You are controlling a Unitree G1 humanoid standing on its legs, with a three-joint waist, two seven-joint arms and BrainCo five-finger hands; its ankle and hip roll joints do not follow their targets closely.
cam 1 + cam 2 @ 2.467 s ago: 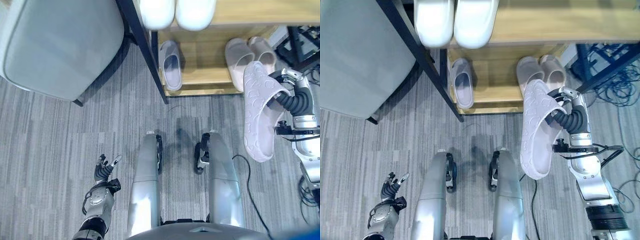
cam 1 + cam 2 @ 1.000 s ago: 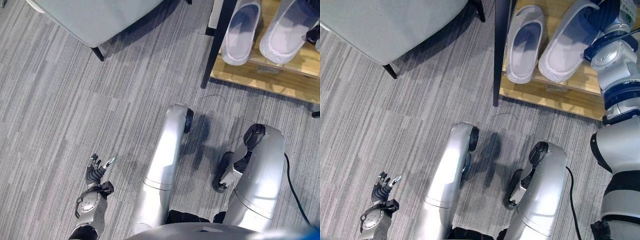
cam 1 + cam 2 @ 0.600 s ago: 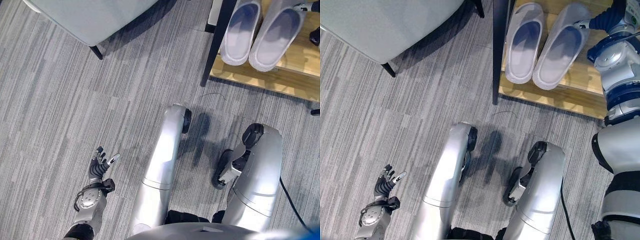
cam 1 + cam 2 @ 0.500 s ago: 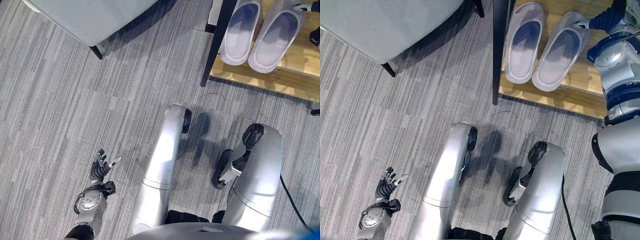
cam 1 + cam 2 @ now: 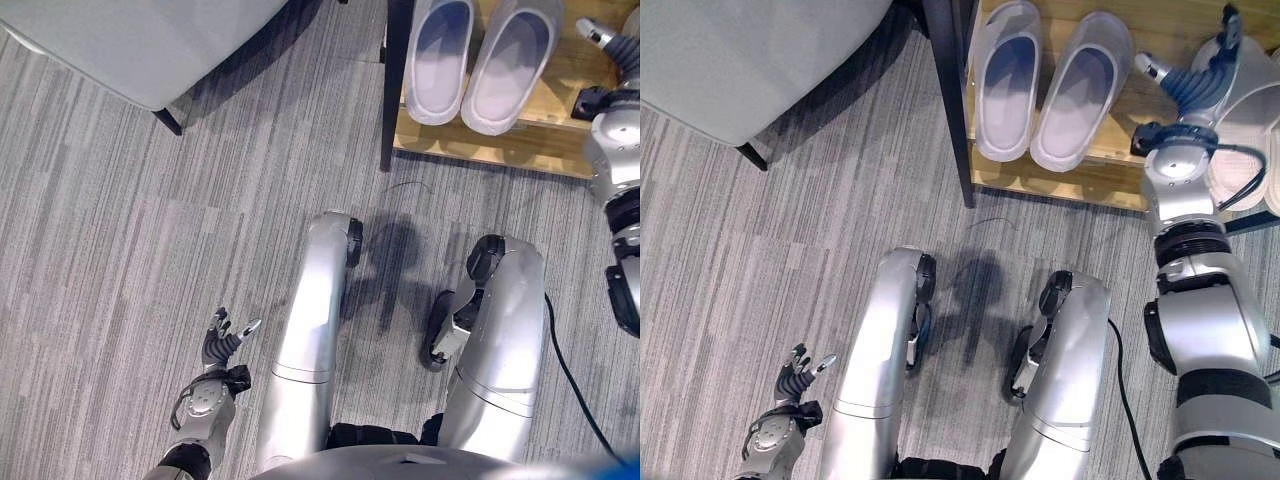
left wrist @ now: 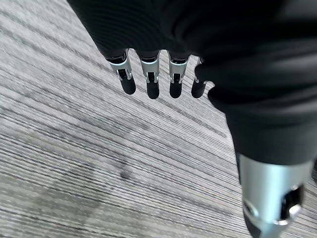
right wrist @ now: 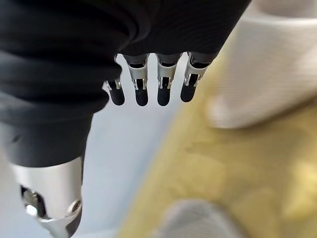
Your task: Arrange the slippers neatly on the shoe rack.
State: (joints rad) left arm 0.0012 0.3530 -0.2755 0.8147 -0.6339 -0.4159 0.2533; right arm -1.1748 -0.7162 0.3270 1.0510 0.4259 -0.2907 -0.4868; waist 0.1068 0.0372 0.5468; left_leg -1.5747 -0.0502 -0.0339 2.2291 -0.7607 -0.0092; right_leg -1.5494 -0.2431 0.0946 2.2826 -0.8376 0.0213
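Fingers of right hand straight, empty, just right of lavender slippers paired on shoe rack. Left hand relaxed, idle nr floor. Risk: retreating arm cd clip right slipper, skewing pair.

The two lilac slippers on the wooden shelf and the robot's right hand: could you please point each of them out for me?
Left lilac slipper (image 5: 1006, 95), right eye view, on its strap.
Right lilac slipper (image 5: 1080, 92), right eye view, on its footbed.
Right hand (image 5: 1202, 82), right eye view, on its dark ribbed cover.
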